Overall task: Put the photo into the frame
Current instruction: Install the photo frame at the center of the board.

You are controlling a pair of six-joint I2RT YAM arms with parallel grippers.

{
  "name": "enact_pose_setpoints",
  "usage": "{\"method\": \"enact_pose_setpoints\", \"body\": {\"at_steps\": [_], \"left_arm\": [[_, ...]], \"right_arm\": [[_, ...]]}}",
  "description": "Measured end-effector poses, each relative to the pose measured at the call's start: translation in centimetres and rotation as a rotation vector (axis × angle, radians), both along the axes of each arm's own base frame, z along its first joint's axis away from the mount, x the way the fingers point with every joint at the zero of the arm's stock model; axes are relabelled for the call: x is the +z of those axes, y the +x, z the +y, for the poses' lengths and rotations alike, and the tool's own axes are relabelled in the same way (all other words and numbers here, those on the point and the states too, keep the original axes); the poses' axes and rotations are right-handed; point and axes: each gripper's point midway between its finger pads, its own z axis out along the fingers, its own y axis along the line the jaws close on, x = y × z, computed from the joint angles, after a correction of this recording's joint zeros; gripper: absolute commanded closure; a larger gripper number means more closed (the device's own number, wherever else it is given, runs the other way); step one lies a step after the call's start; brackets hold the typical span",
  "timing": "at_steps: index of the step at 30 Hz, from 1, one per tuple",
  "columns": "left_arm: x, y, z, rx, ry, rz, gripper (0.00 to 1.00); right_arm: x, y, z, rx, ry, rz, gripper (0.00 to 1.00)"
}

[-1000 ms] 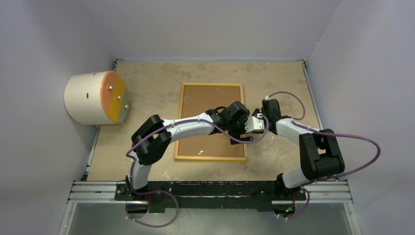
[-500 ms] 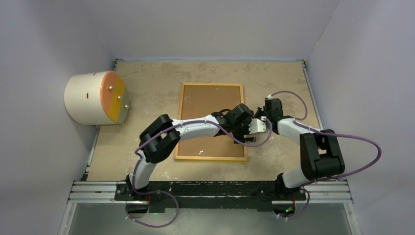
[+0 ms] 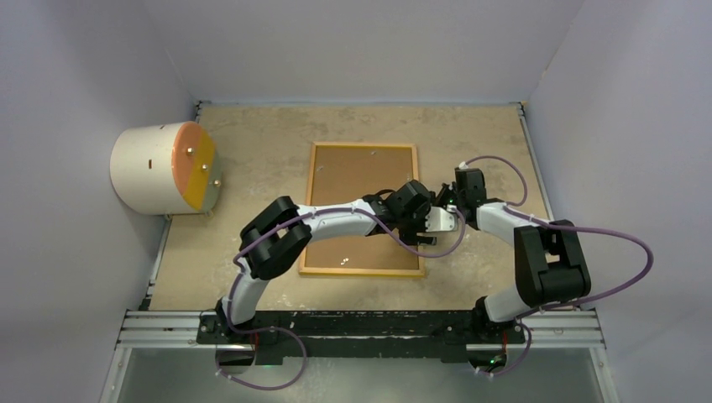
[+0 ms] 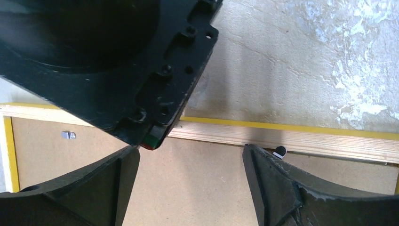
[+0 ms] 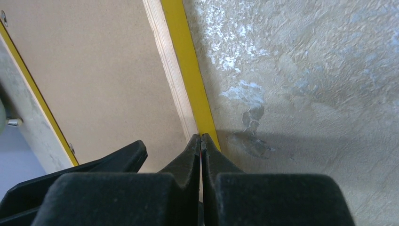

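Note:
The frame (image 3: 309, 210) lies face down mid-table, its light wood back up and its yellow edge showing in the right wrist view (image 5: 181, 47). A plain brown backing board (image 3: 357, 172) fills it. The photo is not in view. My left gripper (image 3: 426, 225) hovers open and empty over the board by the frame's right rail (image 4: 282, 137); its own view shows its gripper (image 4: 190, 148) just short of that rail. My right gripper (image 3: 443, 204) is shut, its tips (image 5: 201, 136) at the outer edge of the same rail, close beside the left finger (image 5: 94, 162).
A white drum with an orange and yellow face (image 3: 159, 168) lies at the far left. A small metal clip (image 4: 69, 135) and a black turn tab (image 4: 280, 151) sit on the frame's back. Walls enclose the table on three sides.
My left arm has lowered its gripper slightly by the frame's right rail. My right gripper has barely moved along that rail.

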Motion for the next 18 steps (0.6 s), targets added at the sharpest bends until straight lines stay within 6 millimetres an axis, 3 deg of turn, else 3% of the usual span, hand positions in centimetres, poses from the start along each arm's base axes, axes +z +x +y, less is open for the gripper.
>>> {"method": "enact_pose_setpoints", "body": {"at_steps": [18], "left_arm": [[-0.59,-0.44,-0.07,-0.055,0.026,-0.034,0.14]], "right_arm": [[-0.56,0.4,0.03,0.004,0.024,0.007,1.0]]}}
